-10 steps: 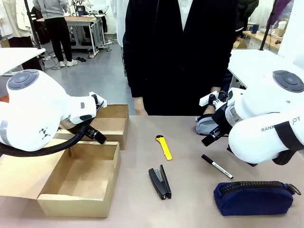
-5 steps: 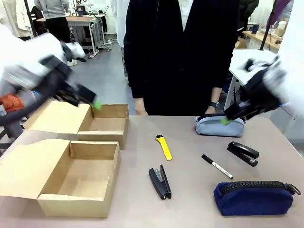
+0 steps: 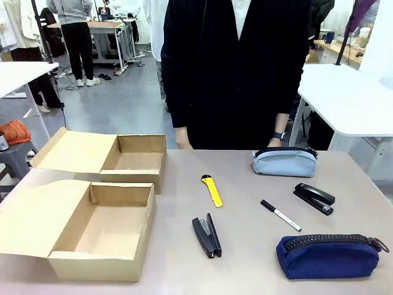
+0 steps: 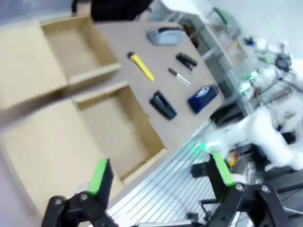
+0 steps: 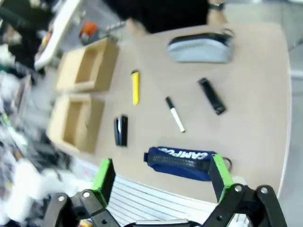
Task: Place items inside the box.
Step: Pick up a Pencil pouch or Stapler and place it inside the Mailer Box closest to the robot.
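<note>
1. Left gripper (image 4: 161, 172): jaws spread wide with nothing between the green pads. We see it well above the table, looking down on both boxes.
2. Right gripper (image 5: 162, 174): jaws also wide apart and holding nothing, high over the table's near edge.
3. Nearest row on the table (image 3: 245, 270): navy pouch (image 3: 325, 255) at right, standing upright. The near box (image 3: 98, 267) is at left with its lid open.
4. Middle: black stapler (image 3: 207, 235) near centre, marker pen (image 3: 280, 215) to its right, second stapler (image 3: 314, 198) beyond the pen. The yellow utility knife (image 3: 212, 190) lies centre. All of them are outside the boxes.
5. Far: the far box (image 3: 129, 179) sits open just behind the near one. The grey-blue pouch (image 3: 284, 162) is at the far edge, in front of the person (image 3: 236, 74).
</note>
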You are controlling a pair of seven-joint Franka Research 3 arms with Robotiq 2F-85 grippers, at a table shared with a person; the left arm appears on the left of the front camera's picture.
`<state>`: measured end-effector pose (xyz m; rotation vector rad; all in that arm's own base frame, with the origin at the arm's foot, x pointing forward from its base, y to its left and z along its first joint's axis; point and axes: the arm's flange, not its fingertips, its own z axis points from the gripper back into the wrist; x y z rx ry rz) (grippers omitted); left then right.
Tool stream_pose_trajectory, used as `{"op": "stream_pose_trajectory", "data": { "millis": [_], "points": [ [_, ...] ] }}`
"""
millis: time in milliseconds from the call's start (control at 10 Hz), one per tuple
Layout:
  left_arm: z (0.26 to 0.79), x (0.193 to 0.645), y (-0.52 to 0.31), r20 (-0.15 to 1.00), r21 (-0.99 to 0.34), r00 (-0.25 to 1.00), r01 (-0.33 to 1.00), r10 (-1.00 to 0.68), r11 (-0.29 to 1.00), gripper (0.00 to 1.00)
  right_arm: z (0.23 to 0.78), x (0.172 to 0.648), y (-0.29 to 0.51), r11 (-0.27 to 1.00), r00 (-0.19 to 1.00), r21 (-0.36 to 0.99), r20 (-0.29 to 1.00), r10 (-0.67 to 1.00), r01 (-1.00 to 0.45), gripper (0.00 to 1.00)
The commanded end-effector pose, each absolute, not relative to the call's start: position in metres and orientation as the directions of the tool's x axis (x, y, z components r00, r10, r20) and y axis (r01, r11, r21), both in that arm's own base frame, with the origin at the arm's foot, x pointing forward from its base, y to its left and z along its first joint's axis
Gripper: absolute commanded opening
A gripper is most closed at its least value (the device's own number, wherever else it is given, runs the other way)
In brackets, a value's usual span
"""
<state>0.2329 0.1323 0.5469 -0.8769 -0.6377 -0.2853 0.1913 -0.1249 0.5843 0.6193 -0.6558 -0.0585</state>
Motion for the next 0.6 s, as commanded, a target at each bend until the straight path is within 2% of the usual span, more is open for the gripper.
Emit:
{"op": "stream_pose_trajectory", "data": {
  "millis": [0, 100, 500],
  "points": [
    [0.574, 0.246, 0.066, 0.629, -0.539, 0.77, 0.53, -0.106, 0.655, 1.0, 0.464, 0.175, -0.128, 0.783, 0.758, 0.62, 0.531, -0.378, -0.044, 1.0],
    [0.574, 0.246, 0.066, 0.629, -0.539, 0.77, 0.53, -0.106, 0.655, 1.0, 0.584, 0.191, -0.125, 0.819, 0.798, 0.556, 0.553, -0.24, -0.139, 1.0],
    [0.574, 0.246, 0.066, 0.629, -0.539, 0.77, 0.53, -0.106, 0.655, 1.0, 0.584, 0.191, -0.125, 0.819, 0.798, 0.556, 0.553, -0.24, -0.139, 1.0]
  ]
}}
